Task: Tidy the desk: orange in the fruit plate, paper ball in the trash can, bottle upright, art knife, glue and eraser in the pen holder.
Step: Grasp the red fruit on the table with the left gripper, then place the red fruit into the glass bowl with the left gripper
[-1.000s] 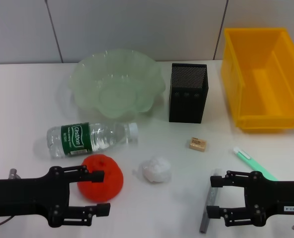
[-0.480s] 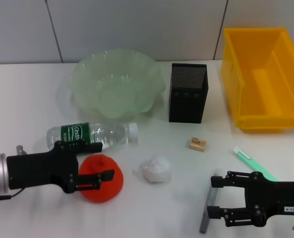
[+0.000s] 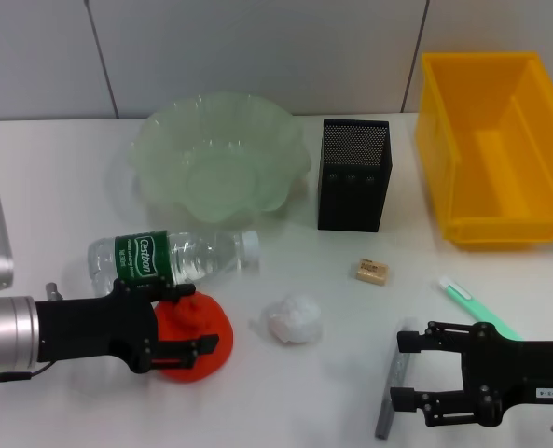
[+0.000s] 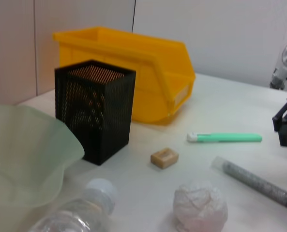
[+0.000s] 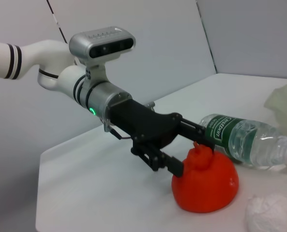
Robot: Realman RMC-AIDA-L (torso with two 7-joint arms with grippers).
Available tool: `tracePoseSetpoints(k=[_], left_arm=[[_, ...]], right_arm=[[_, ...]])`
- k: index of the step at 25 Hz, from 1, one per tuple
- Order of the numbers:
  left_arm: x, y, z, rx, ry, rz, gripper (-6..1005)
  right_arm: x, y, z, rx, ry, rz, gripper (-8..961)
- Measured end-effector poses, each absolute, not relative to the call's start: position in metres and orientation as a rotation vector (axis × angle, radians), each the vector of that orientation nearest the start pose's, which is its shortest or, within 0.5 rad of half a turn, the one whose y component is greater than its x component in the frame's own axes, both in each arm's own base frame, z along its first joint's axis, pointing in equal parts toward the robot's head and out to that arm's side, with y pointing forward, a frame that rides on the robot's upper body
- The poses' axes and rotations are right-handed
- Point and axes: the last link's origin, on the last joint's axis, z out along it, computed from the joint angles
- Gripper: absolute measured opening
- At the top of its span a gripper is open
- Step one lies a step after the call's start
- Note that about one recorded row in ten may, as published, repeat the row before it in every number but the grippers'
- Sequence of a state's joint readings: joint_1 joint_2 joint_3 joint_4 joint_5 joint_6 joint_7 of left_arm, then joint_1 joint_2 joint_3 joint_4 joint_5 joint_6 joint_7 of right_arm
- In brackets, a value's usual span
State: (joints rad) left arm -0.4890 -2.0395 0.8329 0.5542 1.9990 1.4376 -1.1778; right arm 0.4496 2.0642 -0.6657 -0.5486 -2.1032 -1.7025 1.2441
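Observation:
The orange (image 3: 190, 364) lies at the front left of the table, just in front of the bottle (image 3: 169, 257), which lies on its side. My left gripper (image 3: 204, 316) is open, with one finger on each side of the orange's top (image 5: 206, 186). The paper ball (image 3: 293, 319) sits to the orange's right and the eraser (image 3: 372, 271) farther right. The pen holder (image 3: 352, 177) stands between the fruit plate (image 3: 257, 177) and the trash can (image 3: 463, 187). My right gripper (image 3: 399, 368) is open over a grey rod (image 3: 385, 415). A slim green stick (image 3: 467, 299) lies beside it. I cannot tell which is the art knife and which the glue.
The left wrist view shows the pen holder (image 4: 95, 111), trash can (image 4: 133, 67), eraser (image 4: 164, 158), paper ball (image 4: 200, 205), green stick (image 4: 225, 137) and grey rod (image 4: 259, 181). A grey wall runs behind the table.
My left arm has swung in from the front edge, and its open fingers now reach around the orange's top. The orange and my right arm have stayed put.

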Motion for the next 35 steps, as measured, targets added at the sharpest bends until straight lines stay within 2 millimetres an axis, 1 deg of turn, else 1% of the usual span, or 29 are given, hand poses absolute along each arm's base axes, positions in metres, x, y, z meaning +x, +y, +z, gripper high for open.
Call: tracePoseSetpoints(k=[11, 18, 21, 22, 25, 26, 27, 30, 31, 32, 33, 34, 35], left_arm=[[-0.297, 0.317, -0.024, -2.797, -0.486, -0.421, 712], [-0.298, 0.317, -0.022, -2.792, -0.506, -0.426, 557], [-0.294, 0.312, -0.019, -2.832, -0.516, -0.468, 490], [-0.294, 0.312, -0.019, -2.832, -0.516, -0.468, 443], [-0.28, 0.309, -0.007, -2.885, -0.526, -0.589, 301], [-0.268, 0.311, 0.003, -2.877, -0.521, -0.709, 254], [-0.268, 0.311, 0.003, -2.877, -0.521, -0.709, 242], [-0.248, 0.322, 0.018, -2.776, -0.501, -0.941, 205], [-0.236, 0.331, 0.022, -2.67, -0.501, -1.08, 193], [-0.236, 0.331, 0.022, -2.67, -0.501, -1.08, 188], [-0.23, 0.337, 0.022, -2.607, -0.507, -1.135, 184], [-0.224, 0.351, 0.021, -2.489, -0.533, -1.192, 179], [-0.224, 0.351, 0.021, -2.489, -0.533, -1.192, 175]], right_arm=[[0.288, 0.276, -0.016, -2.885, 0.638, 0.727, 809], [0.289, 0.277, -0.016, -2.884, 0.641, 0.724, 809], [0.289, 0.277, -0.016, -2.882, 0.643, 0.72, 809], [0.289, 0.277, -0.016, -2.882, 0.643, 0.72, 809], [0.29, 0.277, -0.016, -2.882, 0.643, 0.719, 809], [0.29, 0.277, -0.016, -2.881, 0.643, 0.718, 809], [0.29, 0.277, -0.016, -2.881, 0.643, 0.718, 809], [0.29, 0.277, -0.016, -2.881, 0.641, 0.717, 809], [0.289, 0.277, -0.016, -2.882, 0.641, 0.717, 809], [0.289, 0.277, -0.016, -2.882, 0.641, 0.717, 809], [0.289, 0.277, -0.016, -2.882, 0.641, 0.717, 809], [0.289, 0.277, -0.016, -2.883, 0.64, 0.718, 809], [0.289, 0.277, -0.016, -2.883, 0.64, 0.718, 809]])
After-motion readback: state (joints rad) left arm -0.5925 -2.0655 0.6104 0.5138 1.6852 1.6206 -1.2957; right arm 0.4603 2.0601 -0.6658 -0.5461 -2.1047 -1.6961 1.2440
